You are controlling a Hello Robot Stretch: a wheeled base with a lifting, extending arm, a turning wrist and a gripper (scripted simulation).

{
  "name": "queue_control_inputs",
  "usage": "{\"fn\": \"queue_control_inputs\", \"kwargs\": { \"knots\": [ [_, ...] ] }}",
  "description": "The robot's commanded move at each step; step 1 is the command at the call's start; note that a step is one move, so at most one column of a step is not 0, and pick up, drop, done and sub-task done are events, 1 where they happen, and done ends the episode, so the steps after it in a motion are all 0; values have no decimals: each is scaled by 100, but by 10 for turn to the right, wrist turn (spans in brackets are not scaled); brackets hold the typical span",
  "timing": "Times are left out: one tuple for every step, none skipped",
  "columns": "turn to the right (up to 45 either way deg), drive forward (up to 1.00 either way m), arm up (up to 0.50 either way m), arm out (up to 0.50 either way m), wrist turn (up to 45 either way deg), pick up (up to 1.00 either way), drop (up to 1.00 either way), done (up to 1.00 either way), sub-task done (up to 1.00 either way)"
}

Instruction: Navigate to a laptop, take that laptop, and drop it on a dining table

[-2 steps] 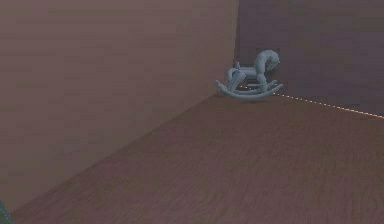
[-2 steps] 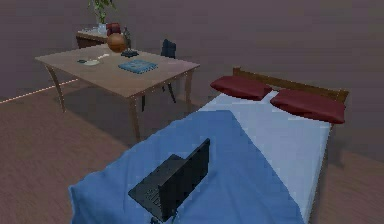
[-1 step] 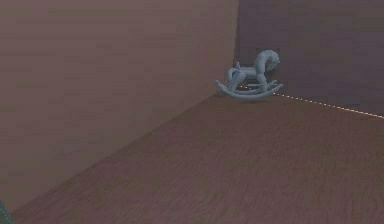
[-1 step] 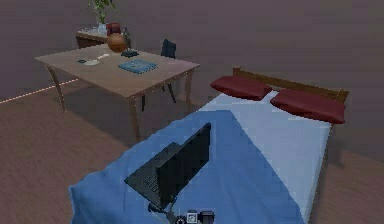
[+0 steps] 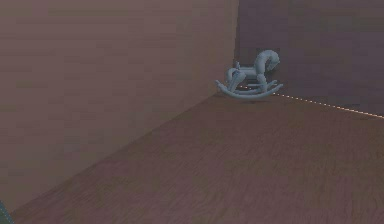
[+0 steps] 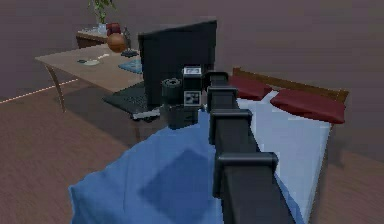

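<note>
1. the laptop (image 6: 178,55) is held screen-up in the air, at the far end of the arm (image 6: 235,140); the take appears complete.
2. jaws: they hold the laptop.
3. likely left: the carry to a dining table, the drop.

Laptop (image 6: 176,50): the gripper (image 6: 166,112) hides its 5 o'clock corner from you.
Plant (image 6: 100,9): cropped at 12 o'clock.

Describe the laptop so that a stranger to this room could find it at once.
Find the bed with the blue blanket and red pillows. In the arm side view, the laptop is left of the pillows, before the wooden table. Its upright black screen is the only one there.
</note>
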Motion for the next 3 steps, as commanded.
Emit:
{"fn": "queue_control_inputs", "kwargs": {
  "knots": [
    [0, 0, 0, 0, -450, 0, 0, 0, 0],
    [0, 0, 0, 0, -450, 0, 0, 0, 0],
    [0, 0, 0, 0, -120, 0, 0, 0, 0]
  ]
}}
